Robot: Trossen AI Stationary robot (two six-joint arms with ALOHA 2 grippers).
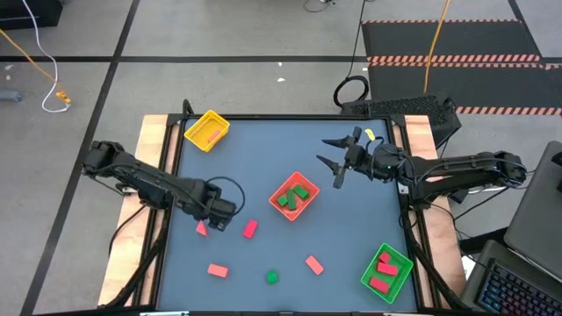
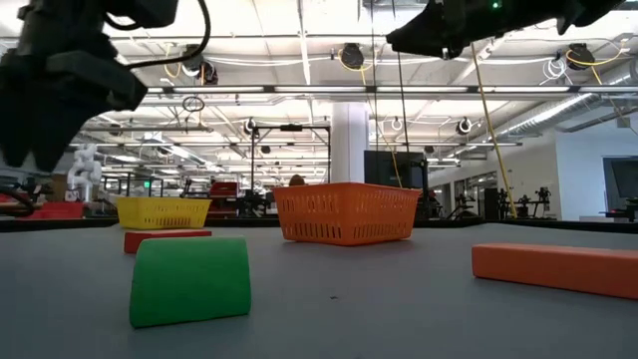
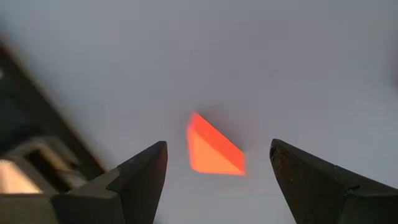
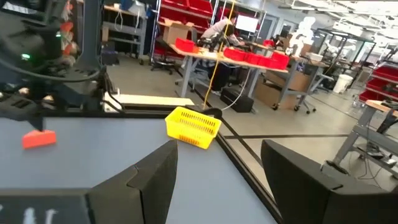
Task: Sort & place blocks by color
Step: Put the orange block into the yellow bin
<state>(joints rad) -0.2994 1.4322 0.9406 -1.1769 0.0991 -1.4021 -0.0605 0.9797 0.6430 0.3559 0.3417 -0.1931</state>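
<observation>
In the left wrist view my left gripper (image 3: pixel 217 144) is open, with a red-orange wedge block (image 3: pixel 214 152) lying on the table between its fingers and clear of both. In the high view this gripper (image 1: pixel 217 217) hangs over the wedge (image 1: pixel 202 228). My right gripper (image 1: pixel 338 160) is open and raised, just beyond the red-orange tray (image 1: pixel 294 197), which holds green blocks. Loose on the table are a pink block (image 1: pixel 250 228), a red brick (image 1: pixel 218 270), a green block (image 1: pixel 272 277) and another red brick (image 1: pixel 313 263).
A yellow tray (image 1: pixel 207 130) with a red block stands near the far left corner. A green tray (image 1: pixel 386 270) with red blocks sits at the near right corner. Wooden rails (image 1: pixel 154 149) border the table's left and right sides. A laptop (image 1: pixel 518 281) lies off the right edge.
</observation>
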